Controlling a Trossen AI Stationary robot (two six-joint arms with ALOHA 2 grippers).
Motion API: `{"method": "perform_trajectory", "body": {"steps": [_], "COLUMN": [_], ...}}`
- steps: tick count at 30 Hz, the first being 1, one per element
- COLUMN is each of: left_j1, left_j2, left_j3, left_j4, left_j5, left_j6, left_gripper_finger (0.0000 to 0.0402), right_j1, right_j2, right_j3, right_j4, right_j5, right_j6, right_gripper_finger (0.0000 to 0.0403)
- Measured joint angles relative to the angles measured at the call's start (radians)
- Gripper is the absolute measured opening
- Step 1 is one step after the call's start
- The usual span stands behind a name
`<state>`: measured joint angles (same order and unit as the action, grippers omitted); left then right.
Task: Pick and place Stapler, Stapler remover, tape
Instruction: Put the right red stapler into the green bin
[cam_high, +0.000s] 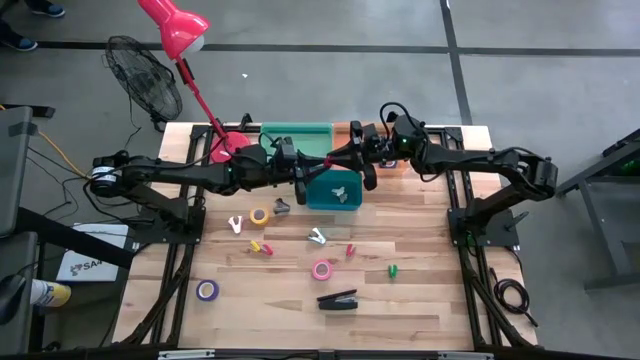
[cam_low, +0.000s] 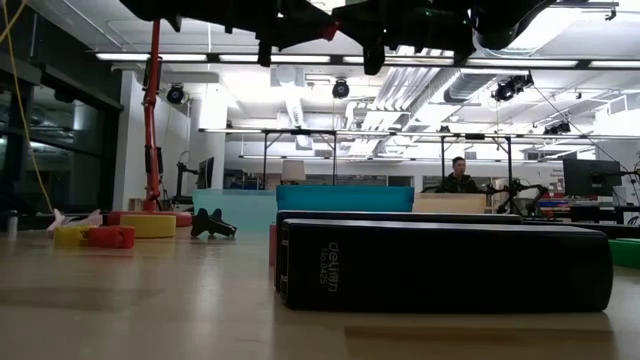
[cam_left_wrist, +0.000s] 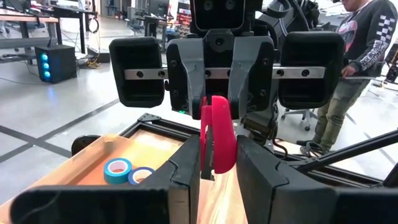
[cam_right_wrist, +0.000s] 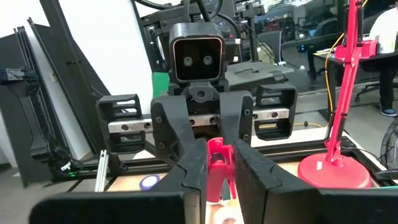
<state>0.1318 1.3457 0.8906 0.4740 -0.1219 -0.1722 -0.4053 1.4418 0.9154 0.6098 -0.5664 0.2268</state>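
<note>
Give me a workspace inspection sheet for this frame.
Surface: wooden table, no spills seen.
Job's things: stapler lying flat; yellow tape, pink tape and purple tape loose on the table; red staple remover held above the teal bin.
Clutter: small clips scattered mid-table.
Grippers: left gripper and right gripper face each other, both shut on the red staple remover.
Cables: yellow cable and black cable on the floor.
Surroundings: red lamp, fan, person behind.
</note>
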Motion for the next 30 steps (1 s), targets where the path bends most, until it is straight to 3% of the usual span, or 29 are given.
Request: {"method": "perform_trajectory", "body": {"steps": [3, 12, 21, 30], "left_j1": [0.0, 0.0, 0.021, 0.217], "left_j2": [0.0, 0.0, 0.0, 0.0], "left_j3": [0.0, 0.0, 0.0, 0.0], "left_j4": [0.0, -0.02, -0.167, -0.41], "left_j5": [-0.001, -0.029, -0.181, -0.066], "left_j6": [-0.002, -0.015, -0.114, -0.396], "left_gripper_finger": [0.0072, 0.0072, 0.007, 0.007], "right_j1": [0.001, 0.0, -0.031, -0.092], "right_j2": [0.0, -0.001, -0.001, -0.002], "right_j3": [0.0, 0.0, 0.0, 0.0], "right_j4": [0.0, 0.002, 0.002, -0.014], "right_j5": [0.017, 0.04, 0.042, 0.036], "right_j6": [0.0, -0.004, 0.074, 0.132], "right_gripper_finger": [0.0051, 0.0135, 0.0162, 0.0161]}}
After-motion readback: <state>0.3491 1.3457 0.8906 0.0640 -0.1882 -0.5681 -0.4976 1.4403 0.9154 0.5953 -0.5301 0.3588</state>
